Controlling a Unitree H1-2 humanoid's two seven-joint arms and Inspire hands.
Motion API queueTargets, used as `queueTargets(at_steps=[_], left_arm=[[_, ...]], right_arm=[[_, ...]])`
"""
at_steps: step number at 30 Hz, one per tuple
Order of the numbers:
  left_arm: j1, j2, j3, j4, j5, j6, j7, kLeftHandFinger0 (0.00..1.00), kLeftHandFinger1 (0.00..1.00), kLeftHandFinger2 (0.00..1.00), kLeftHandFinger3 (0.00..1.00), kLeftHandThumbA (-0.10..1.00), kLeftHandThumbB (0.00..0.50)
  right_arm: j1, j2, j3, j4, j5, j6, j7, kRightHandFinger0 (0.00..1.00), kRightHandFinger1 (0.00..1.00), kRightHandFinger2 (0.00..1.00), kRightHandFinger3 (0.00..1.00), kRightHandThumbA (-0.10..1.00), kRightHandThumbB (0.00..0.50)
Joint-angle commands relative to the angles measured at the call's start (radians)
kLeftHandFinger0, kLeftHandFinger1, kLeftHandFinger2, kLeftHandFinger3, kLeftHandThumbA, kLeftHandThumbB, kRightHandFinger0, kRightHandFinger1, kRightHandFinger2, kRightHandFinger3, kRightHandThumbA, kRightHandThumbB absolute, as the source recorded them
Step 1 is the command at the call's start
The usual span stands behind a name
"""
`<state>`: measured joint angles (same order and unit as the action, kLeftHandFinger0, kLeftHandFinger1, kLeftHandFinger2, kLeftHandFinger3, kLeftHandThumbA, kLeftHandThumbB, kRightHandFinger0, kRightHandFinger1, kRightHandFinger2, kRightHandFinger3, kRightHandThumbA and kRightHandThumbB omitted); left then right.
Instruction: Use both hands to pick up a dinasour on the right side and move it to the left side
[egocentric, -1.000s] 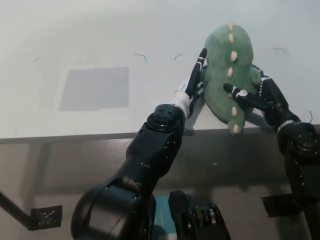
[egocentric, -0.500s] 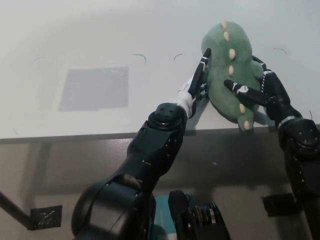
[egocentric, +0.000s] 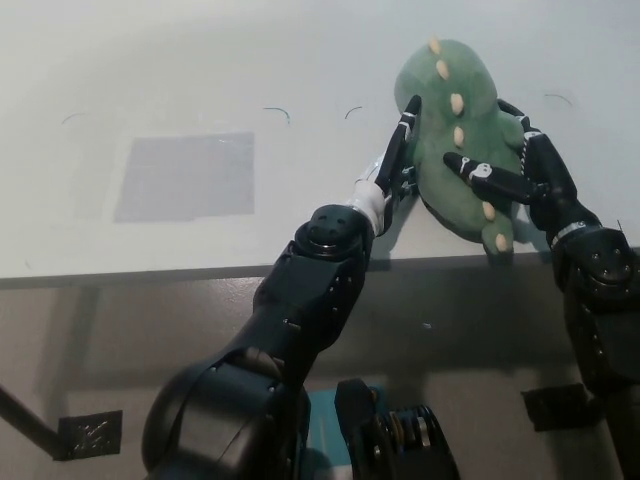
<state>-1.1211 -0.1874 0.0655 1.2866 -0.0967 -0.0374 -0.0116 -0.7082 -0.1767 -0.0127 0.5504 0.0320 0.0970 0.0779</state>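
on the left of the worktop (egocentric: 200, 60) lies a pale grey square patch (egocentric: 184, 176), bare; it looks like the place the toy is meant for, which is why nothing crowds it. moving right, the left robot hand (egocentric: 397, 150) comes up from the near edge and lies flat, fingers straight, against the left flank of the green plush dinosaur (egocentric: 450, 130). it cannot wrap so wide and soft a body, so it serves as one wall of a clamp. the dinosaur sits on the right part of the worktop, close to the near edge, its row of cream spikes running toward the tail. whether it is clear of the surface i cannot tell. on its far right, the black right robot hand (egocentric: 505, 165) presses in from the opposite side, fingers curled over the back and flank. the two palms squeeze toward each other, so the toy is pinched between both rather than held by either alone.
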Motion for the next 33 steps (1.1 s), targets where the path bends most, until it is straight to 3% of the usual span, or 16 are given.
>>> queueTargets(at_steps=[1, 5, 8, 9, 11, 14, 15, 18, 20, 21, 25, 28, 30, 32, 33], left_arm=[[-0.064, -0.032, -0.018, -0.056, 0.001, -0.021, -0.059, 1.0, 1.0, 1.0, 1.0, 1.0, 0.205], [-0.048, -0.031, -0.008, -0.08, -0.011, -0.001, -0.049, 1.0, 1.0, 1.0, 1.0, 1.0, 0.154], [-0.022, -0.019, -0.022, -0.117, 0.002, 0.008, -0.054, 1.0, 1.0, 1.0, 1.0, 1.0, 0.207], [-0.01, -0.012, -0.02, -0.135, -0.001, 0.029, -0.049, 1.0, 1.0, 1.0, 1.0, 1.0, 0.172], [0.001, 0.0, -0.019, -0.146, -0.007, 0.03, -0.067, 1.0, 1.0, 1.0, 1.0, 1.0, 0.173], [0.021, 0.018, -0.023, -0.172, -0.009, 0.029, -0.083, 1.0, 1.0, 1.0, 1.0, 1.0, 0.209], [0.031, 0.019, -0.008, -0.197, -0.029, 0.048, -0.083, 1.0, 1.0, 1.0, 1.0, 1.0, 0.264], [0.035, 0.029, -0.019, -0.217, -0.021, 0.057, -0.097, 1.0, 1.0, 1.0, 1.0, 1.0, 0.263], [0.059, 0.049, -0.027, -0.266, -0.011, 0.089, -0.088, 1.0, 1.0, 1.0, 1.0, 1.0, 0.194], [0.059, 0.052, -0.032, -0.266, -0.006, 0.086, -0.086, 1.0, 1.0, 1.0, 1.0, 1.0, 0.182], [0.096, 0.077, -0.037, -0.325, -0.014, 0.095, -0.107, 1.0, 1.0, 1.0, 1.0, 1.0, 0.203], [0.153, 0.103, -0.021, -0.433, -0.029, 0.181, -0.084, 1.0, 1.0, 1.0, 1.0, 1.0, 0.207], [0.16, 0.101, -0.02, -0.447, -0.03, 0.192, -0.082, 1.0, 1.0, 1.0, 1.0, 1.0, 0.207], [0.226, 0.132, -0.025, -0.549, -0.025, 0.23, -0.086, 1.0, 1.0, 1.0, 1.0, 1.0, 0.148], [0.247, 0.142, -0.024, -0.578, -0.024, 0.246, -0.081, 1.0, 1.0, 1.0, 1.0, 1.0, 0.141]], right_arm=[[-0.081, 0.042, 0.033, -0.028, -0.005, 0.01, 0.028, 1.0, 1.0, 1.0, 1.0, 1.0, 0.251], [-0.079, 0.054, 0.037, -0.027, -0.018, 0.003, 0.012, 1.0, 1.0, 1.0, 1.0, 1.0, 0.211], [-0.088, 0.072, 0.045, 0.001, -0.027, -0.029, 0.005, 1.0, 1.0, 1.0, 1.0, 1.0, 0.143], [-0.095, 0.085, 0.042, 0.015, -0.014, -0.013, 0.013, 1.0, 1.0, 1.0, 1.0, 1.0, 0.17], [-0.103, 0.102, 0.036, 0.036, -0.006, -0.021, 0.013, 1.0, 1.0, 1.0, 1.0, 1.0, 0.227], [-0.12, 0.115, 0.049, 0.075, -0.026, -0.044, 0.011, 1.0, 1.0, 1.0, 1.0, 1.0, 0.233], [-0.13, 0.119, 0.055, 0.091, -0.035, -0.052, 0.008, 1.0, 1.0, 1.0, 1.0, 1.0, 0.216], [-0.137, 0.118, 0.058, 0.094, -0.039, -0.054, 0.008, 1.0, 1.0, 1.0, 1.0, 1.0, 0.209], [-0.152, 0.136, 0.07, 0.129, -0.048, -0.083, -0.001, 1.0, 1.0, 1.0, 1.0, 1.0, 0.239], [-0.157, 0.135, 0.071, 0.138, -0.052, -0.091, -0.006, 1.0, 1.0, 1.0, 1.0, 1.0, 0.23], [-0.175, 0.157, 0.09, 0.183, -0.069, -0.112, -0.01, 1.0, 1.0, 1.0, 1.0, 1.0, 0.233], [-0.183, 0.196, 0.103, 0.194, -0.066, -0.095, -0.007, 1.0, 1.0, 1.0, 1.0, 1.0, 0.213], [-0.185, 0.196, 0.104, 0.198, -0.067, -0.096, -0.006, 1.0, 1.0, 1.0, 1.0, 1.0, 0.214], [-0.187, 0.233, 0.109, 0.22, -0.048, -0.101, 0.019, 1.0, 1.0, 1.0, 1.0, 1.0, 0.172], [-0.186, 0.248, 0.114, 0.223, -0.052, -0.087, 0.013, 1.0, 1.0, 1.0, 1.0, 1.0, 0.17]])
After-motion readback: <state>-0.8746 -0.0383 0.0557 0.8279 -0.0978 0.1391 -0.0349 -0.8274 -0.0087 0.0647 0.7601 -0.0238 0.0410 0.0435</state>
